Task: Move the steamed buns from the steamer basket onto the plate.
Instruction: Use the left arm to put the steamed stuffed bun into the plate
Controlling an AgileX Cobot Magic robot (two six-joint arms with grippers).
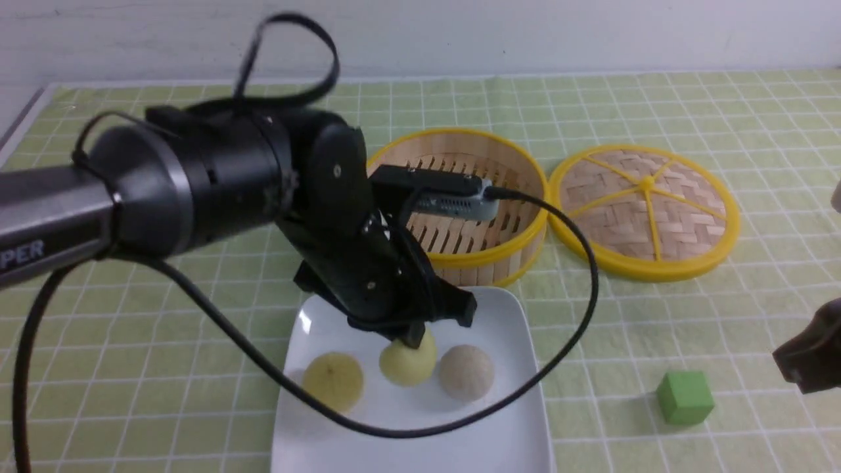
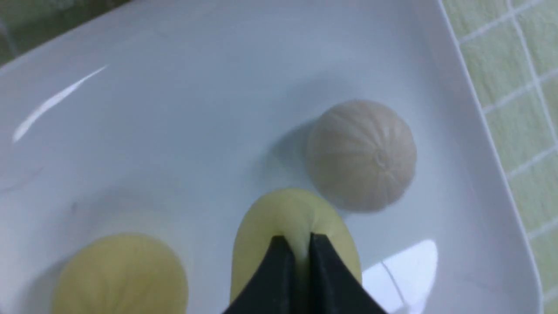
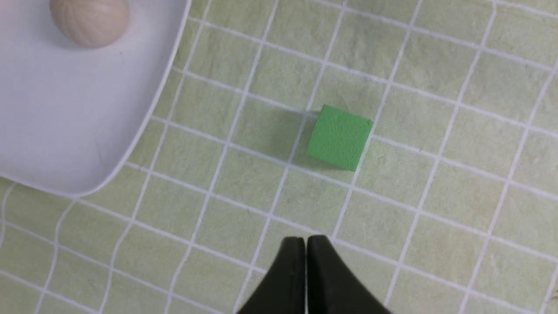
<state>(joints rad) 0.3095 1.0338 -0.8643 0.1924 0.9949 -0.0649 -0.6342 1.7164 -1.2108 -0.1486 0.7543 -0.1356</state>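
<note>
Three steamed buns lie on the white plate (image 1: 407,433) at the front. My left gripper (image 1: 414,341) reaches down onto the middle pale yellow bun (image 1: 407,364) and is shut on it. In the left wrist view the gripper (image 2: 301,246) pinches a fold of that bun (image 2: 283,213). A second yellow bun (image 1: 333,380) lies to its left and a beige bun (image 1: 466,372) to its right. The steamer basket (image 1: 486,259) stands behind the plate; no bun shows in its visible part. My right gripper (image 3: 306,244) is shut and holds nothing, hovering over the cloth.
The flat woven lid (image 1: 647,210) with yellow spokes lies right of the basket. A green cube (image 1: 685,396) sits on the checked green cloth right of the plate, just ahead of my right gripper (image 1: 808,364). A black cable loops over the plate's front.
</note>
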